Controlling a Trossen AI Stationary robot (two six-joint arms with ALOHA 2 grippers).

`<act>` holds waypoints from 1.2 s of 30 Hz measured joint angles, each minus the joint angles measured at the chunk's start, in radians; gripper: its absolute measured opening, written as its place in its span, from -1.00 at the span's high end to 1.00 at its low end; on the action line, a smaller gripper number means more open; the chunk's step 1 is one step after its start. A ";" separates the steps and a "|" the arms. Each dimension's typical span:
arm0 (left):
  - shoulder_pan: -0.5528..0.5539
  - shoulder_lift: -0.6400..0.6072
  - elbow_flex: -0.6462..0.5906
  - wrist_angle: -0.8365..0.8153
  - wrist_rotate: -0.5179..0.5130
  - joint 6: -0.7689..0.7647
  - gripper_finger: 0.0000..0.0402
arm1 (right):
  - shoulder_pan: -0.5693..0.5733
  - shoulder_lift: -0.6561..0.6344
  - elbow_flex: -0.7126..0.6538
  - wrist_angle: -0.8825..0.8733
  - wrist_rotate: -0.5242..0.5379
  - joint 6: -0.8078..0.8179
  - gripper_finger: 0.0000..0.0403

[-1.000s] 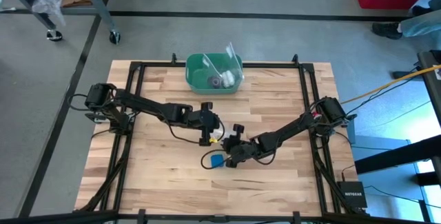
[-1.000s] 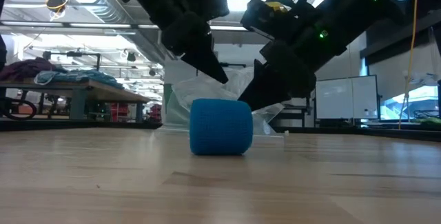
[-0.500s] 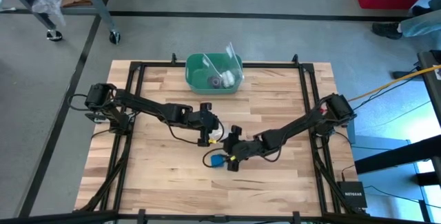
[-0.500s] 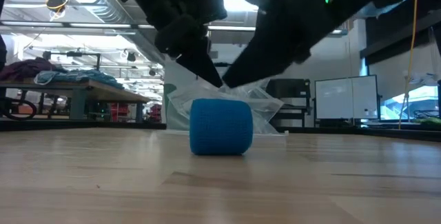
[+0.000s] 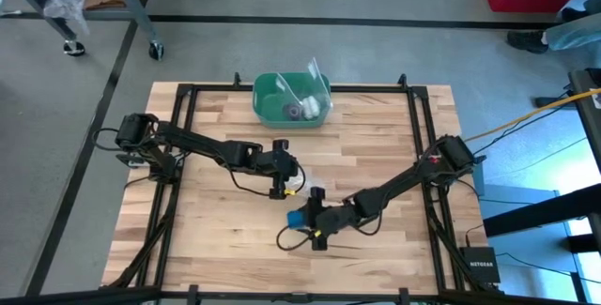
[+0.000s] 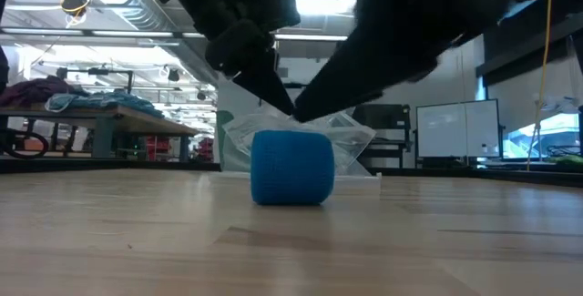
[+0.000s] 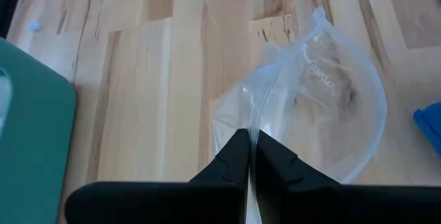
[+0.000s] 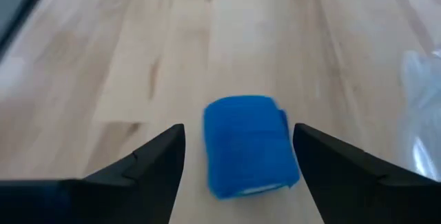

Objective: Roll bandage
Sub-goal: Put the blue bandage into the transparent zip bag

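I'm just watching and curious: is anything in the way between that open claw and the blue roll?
Nothing visible. The right gripper is open, and the bandage lies on bare table just ahead of its fingers. The plastic bag, pinched by the left gripper, sits off to one side.

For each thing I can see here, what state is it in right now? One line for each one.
bandage: rolled into a compact roll, lying free on the table, not gripped.
right tool: open, its fingers still above and short of the bandage.
left tool: shut on the edge of the plastic bag.
plastic bag: clear, partly lifted, looks empty.
green bin: open-topped, with small items inside.
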 joint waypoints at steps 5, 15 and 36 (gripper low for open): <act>0.000 0.000 0.000 -0.001 0.000 0.002 0.97 | -0.001 0.045 0.001 0.019 0.020 -0.005 -0.35; 0.000 0.000 0.000 -0.001 0.000 0.002 0.97 | 0.000 0.105 0.001 0.038 0.045 -0.056 -0.35; 0.000 0.000 0.000 -0.002 0.000 0.017 0.97 | 0.061 -0.045 0.001 0.003 0.221 -0.023 0.21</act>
